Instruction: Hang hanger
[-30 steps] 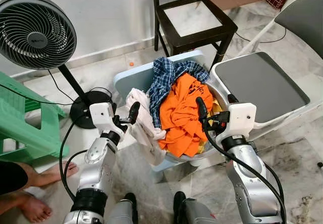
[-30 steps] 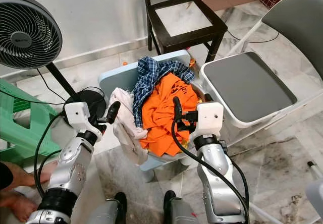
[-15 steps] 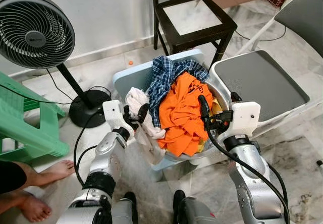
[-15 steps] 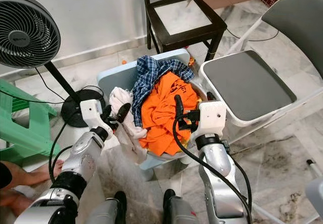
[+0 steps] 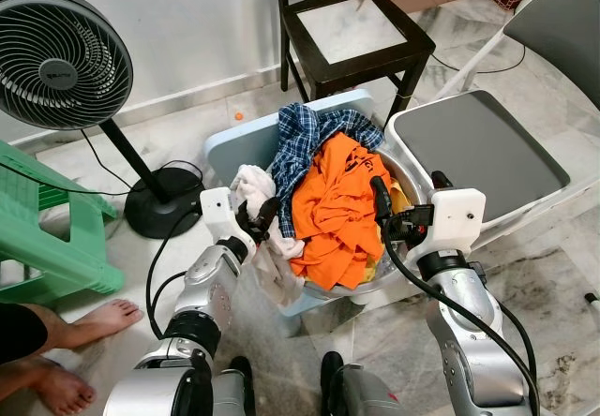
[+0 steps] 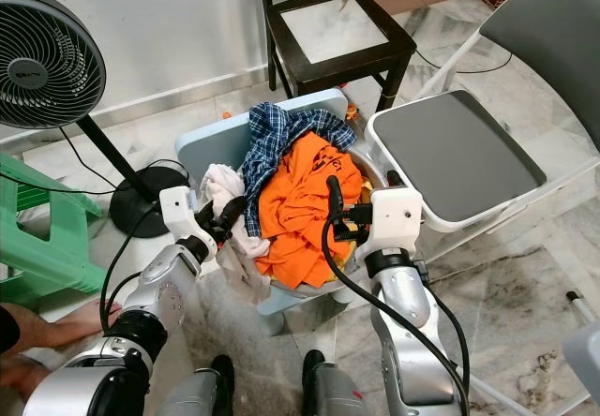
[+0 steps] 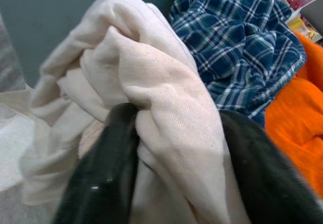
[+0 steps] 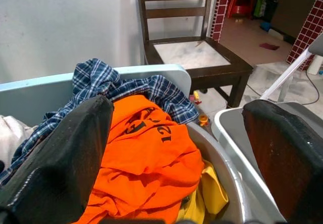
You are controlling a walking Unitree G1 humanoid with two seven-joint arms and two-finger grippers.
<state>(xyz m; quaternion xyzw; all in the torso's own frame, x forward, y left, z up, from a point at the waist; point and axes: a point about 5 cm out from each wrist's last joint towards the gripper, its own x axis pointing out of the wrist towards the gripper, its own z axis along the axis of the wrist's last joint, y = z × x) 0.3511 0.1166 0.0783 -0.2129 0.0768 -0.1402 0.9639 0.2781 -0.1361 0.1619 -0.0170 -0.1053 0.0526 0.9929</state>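
- Marble floor tiles (image 5: 562, 275), veined grey and white, are running up to a plain white wall.
- Crowding the floor are a black standing fan (image 5: 66, 60), a green plastic stool (image 5: 47, 238), a dark wooden chair (image 5: 361, 32) and a grey folding chair (image 5: 478, 149).
- Soft crumpled laundry is spilling over a round silver-grey tub (image 5: 225, 144): an orange shirt (image 5: 337, 205), a blue plaid shirt (image 5: 309, 140), a cream garment (image 7: 151, 82).
- Left tool (image 5: 259, 219) is pinching a fold of the cream garment.
- Right tool (image 8: 176, 148) is hanging with fingers spread wide beside the orange shirt.
- Someone's bare feet (image 5: 80, 341) are resting nearby.
- No hanger can be made out.
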